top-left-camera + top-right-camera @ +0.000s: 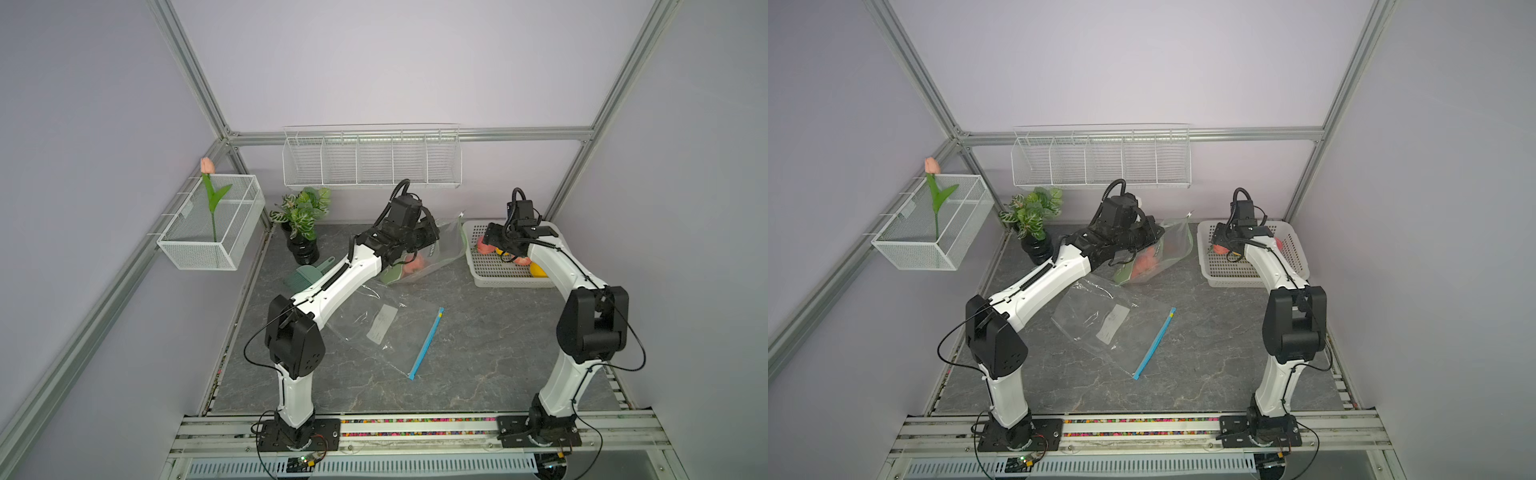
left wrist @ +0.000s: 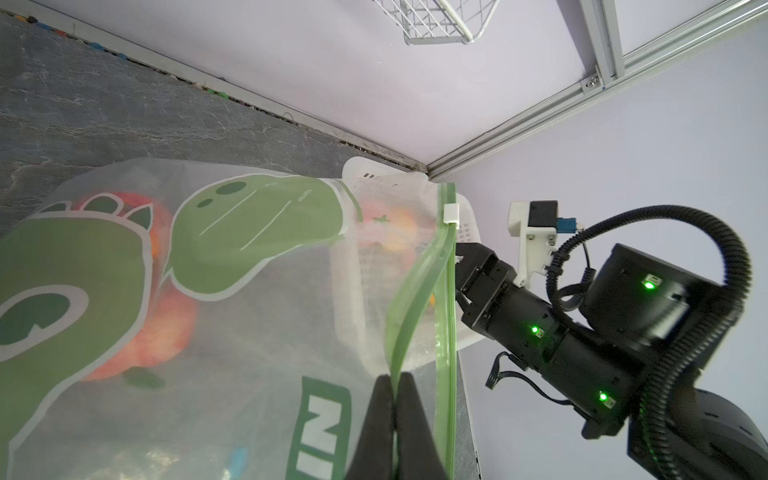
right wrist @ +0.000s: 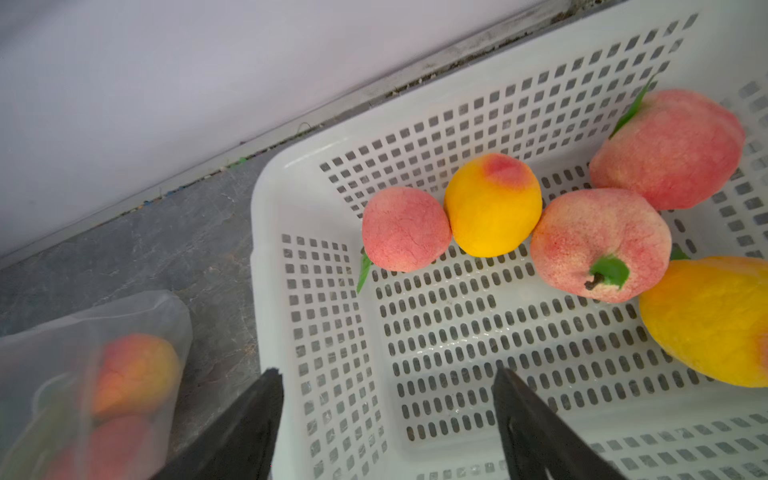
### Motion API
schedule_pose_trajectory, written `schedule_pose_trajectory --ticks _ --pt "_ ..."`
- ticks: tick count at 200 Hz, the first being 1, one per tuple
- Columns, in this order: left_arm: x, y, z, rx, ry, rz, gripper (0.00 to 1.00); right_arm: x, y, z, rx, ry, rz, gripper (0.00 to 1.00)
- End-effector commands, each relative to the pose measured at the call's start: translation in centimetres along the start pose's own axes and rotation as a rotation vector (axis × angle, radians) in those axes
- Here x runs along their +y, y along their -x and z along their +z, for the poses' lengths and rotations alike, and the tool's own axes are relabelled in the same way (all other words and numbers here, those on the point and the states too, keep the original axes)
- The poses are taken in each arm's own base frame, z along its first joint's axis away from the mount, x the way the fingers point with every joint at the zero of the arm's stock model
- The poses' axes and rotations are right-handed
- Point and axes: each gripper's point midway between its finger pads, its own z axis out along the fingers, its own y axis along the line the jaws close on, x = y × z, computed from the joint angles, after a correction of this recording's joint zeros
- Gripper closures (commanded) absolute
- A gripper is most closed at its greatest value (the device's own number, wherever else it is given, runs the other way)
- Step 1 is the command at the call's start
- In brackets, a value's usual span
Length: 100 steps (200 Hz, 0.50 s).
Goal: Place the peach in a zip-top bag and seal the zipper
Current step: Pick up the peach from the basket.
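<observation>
The pink peach (image 3: pixel 406 229) is sitting in the white basket (image 3: pixel 268 232), touching a yellow peach (image 3: pixel 493 205) right beside it, with three more fruits lying further along. My right claw (image 3: pixel 385 370) is hanging over the basket near it, jaws standing wide apart and gripping nothing.

Just beside the basket, the green-printed bag (image 2: pixel 257 316) is slumping on the worktop (image 1: pixel 478 353) — a couple of peaches (image 2: pixel 166 328) are already showing through the frosted plastic. My left claw (image 2: pixel 395 378) is pinching together on one lip of the bag's green zipper strip (image 2: pixel 446 311), holding the mouth up and gaping toward the basket. The white slider (image 2: pixel 451 212) is sitting at the far end of the strip.

A second, clear bag (image 1: pixel 386 328) with a blue zipper is lying flat nearer the front of the worktop, well apart from both claws.
</observation>
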Motion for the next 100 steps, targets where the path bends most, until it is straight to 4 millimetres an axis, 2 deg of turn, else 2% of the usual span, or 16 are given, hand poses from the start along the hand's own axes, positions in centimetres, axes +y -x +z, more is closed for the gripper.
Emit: schedule_pose_trajectory --ticks 1,40,100 --pt "-1.1 0.4 -0.4 -0.006 -0.025 -0.001 1.0 0.1 0.2 2.2 0.056 0.003 0.006 0.19" --pt "-1.1 0.3 -0.2 -0.003 -0.026 0.001 1.0 0.0 0.3 5.4 0.105 -0.022 0.006 0.21" --pt "-1.2 0.4 -0.4 -0.007 -0.028 0.001 1.0 -0.6 0.8 8.8 0.15 -0.088 -0.004 0.21"
